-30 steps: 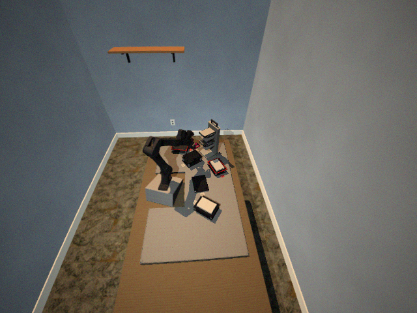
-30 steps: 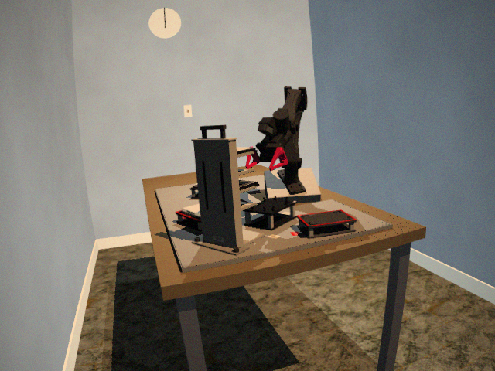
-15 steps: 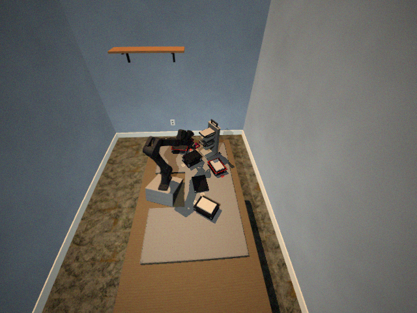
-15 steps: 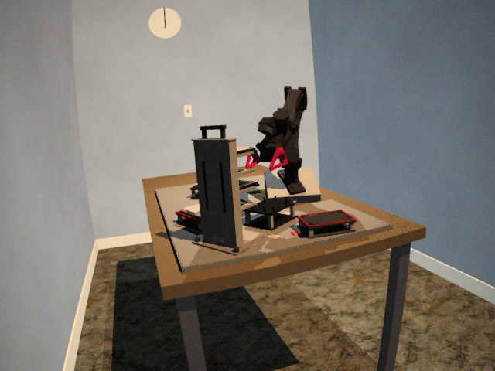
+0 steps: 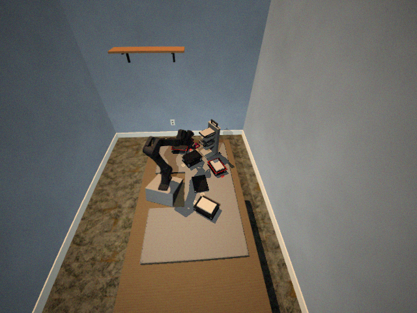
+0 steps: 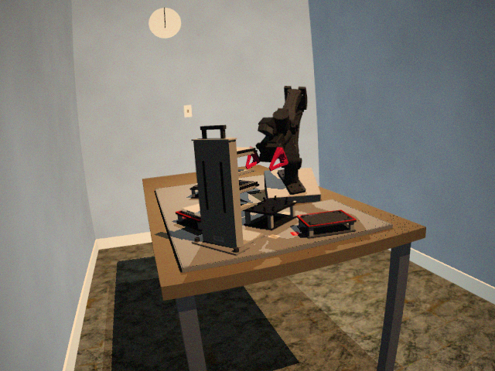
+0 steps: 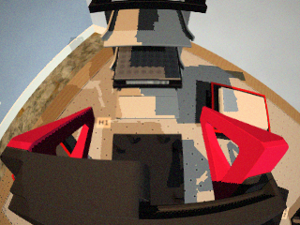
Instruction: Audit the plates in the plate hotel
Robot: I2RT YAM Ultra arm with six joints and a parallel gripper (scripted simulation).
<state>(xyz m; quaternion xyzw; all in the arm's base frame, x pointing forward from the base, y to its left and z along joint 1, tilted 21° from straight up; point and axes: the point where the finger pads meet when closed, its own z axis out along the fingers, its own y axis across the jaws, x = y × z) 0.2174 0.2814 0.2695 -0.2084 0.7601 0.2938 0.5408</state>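
My gripper (image 5: 195, 146) (image 6: 261, 164) (image 7: 147, 112) is open and empty, in front of the hotel H1 (image 5: 215, 143) (image 6: 217, 192). A pale plate (image 5: 206, 132) lies on the top shelf; only its dark front edge shows in the wrist view, with no readable label. The shelf below it (image 7: 118, 37) shows no plate in the wrist view. A dark plate (image 7: 147, 66) with a pale, unreadable front strip lies on the second shelf. The bottom shelf (image 7: 133, 107) looks bare. A pale plate (image 5: 217, 165) (image 7: 244, 108) sits on a red-rimmed nest. Another pale plate (image 5: 206, 205) sits on a black nest.
A raised black nest (image 5: 191, 157) (image 6: 271, 206) (image 7: 164, 155) stands before the hotel. A red-rimmed nest (image 5: 179, 148) (image 6: 326, 218) without a plate stands to its side. Another dark nest (image 5: 200, 183) lies between the black nests. The hotel has a top handle (image 6: 213, 127).
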